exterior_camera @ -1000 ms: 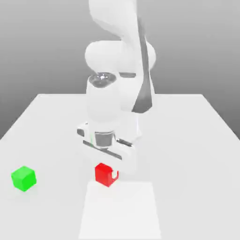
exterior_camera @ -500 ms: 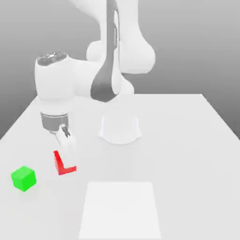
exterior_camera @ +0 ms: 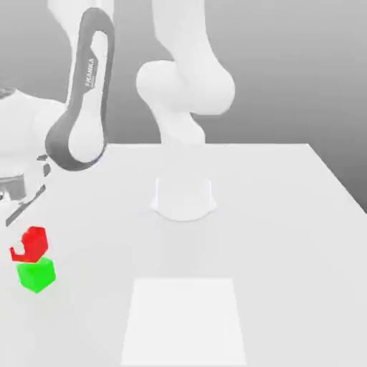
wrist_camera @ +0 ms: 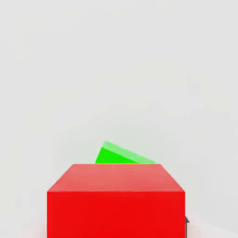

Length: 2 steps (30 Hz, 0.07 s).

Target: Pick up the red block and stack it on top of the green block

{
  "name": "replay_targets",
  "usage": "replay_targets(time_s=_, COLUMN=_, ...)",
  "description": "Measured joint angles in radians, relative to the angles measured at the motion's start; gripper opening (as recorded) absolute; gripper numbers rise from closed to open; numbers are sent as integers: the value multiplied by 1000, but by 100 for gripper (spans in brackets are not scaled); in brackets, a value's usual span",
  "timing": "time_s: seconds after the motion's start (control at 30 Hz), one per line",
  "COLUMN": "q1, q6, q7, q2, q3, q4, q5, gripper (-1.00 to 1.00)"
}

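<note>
While the red block (exterior_camera: pixel 31 242) sits right over the green block (exterior_camera: pixel 37 275) at the near left of the surface (exterior_camera: pixel 272 215) in the exterior view, I can't tell if it's fully seated or a hair above: the two look touching, with red offset slightly to the exterior view's left

Hand view agrees: red block (wrist_camera: pixel 116 200) close up, a sliver of green block (wrist_camera: pixel 122 155) peeking out past its far edge, so the overlap isn't square

Gripper (exterior_camera: pixel 21 228) is directly above the red block at the left edge of the exterior view; can't tell from these whether it's pinching the block or spread off it

Handling, my read: both are small rigid cubes, smooth flat faces, likely light, nothing fragile. Smooth sides mean a pinch could slip if off-centre, so take hold on two opposite vertical faces around mid-height, pads flat to the faces, not on edges or corners

Risk: same-size cubes leave little margin, so the offset could tip red off on release. Let go straight and retreat vertically
</note>
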Motion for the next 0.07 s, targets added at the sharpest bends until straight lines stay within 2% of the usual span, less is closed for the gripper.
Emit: replay_targets(time_s=0.07, q1=0, q6=0, q7=0, q2=0, q3=0, q4=0, q5=0, gripper=100)
